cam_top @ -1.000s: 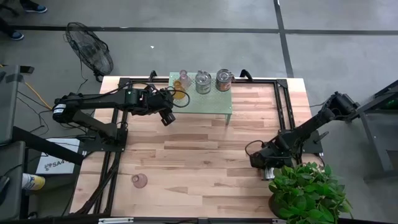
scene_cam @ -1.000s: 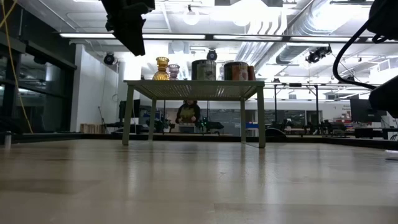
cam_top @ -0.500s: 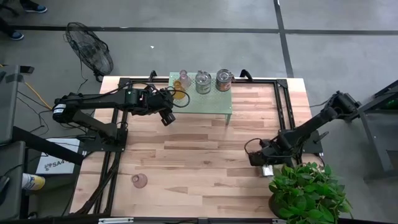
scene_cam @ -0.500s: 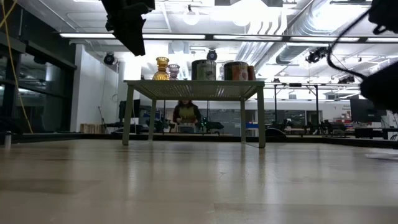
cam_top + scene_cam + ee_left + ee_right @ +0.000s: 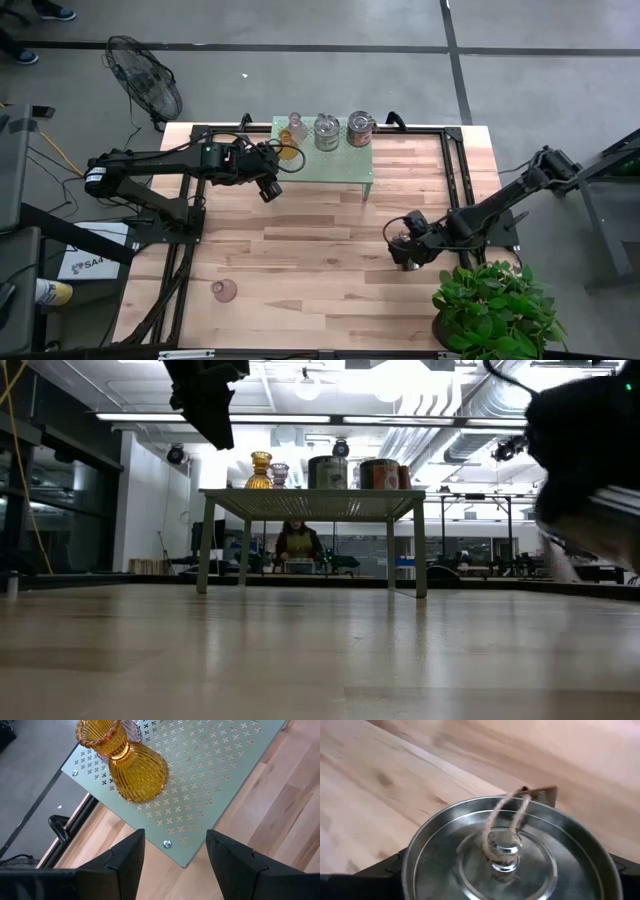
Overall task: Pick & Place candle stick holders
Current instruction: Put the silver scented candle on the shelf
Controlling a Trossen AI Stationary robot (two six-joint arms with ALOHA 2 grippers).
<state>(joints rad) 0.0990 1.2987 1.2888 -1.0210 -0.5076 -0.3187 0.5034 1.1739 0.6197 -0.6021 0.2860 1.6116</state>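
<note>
My right gripper (image 5: 403, 252) is shut on a silvery metal candle stick holder (image 5: 505, 850), a lidded one with a knob and a twine loop, near the table's right front. It shows blurred in the low view (image 5: 590, 510). My left gripper (image 5: 172, 855) hangs open above the left end of the pale green perforated stand (image 5: 335, 160). On that stand rest an amber glass holder (image 5: 132, 767), a clear glass one (image 5: 296, 122) and two silvery ones (image 5: 326, 132) (image 5: 359, 128). A pinkish glass holder (image 5: 224, 291) stands on the table at the near left. My right gripper has the silvery holder between its two fingers, one on each side of the round body under the lid's rim (image 5: 412, 865). The rim hides the places of contact. The fingers come from above, slanting down. The holder looks lifted clear of the table, lid up.
A potted plant (image 5: 495, 305) stands at the near right corner, close to my right arm. Black frame rails (image 5: 455, 180) run along the table's sides. A fan (image 5: 145, 75) stands on the floor behind. A person (image 5: 298, 545) shows beyond the table.
My right gripper has risen and moved toward the table's left, away from the plant, rolling its wrist as it went. The silvery holder has come up off the table with it. My left arm has kept still.
</note>
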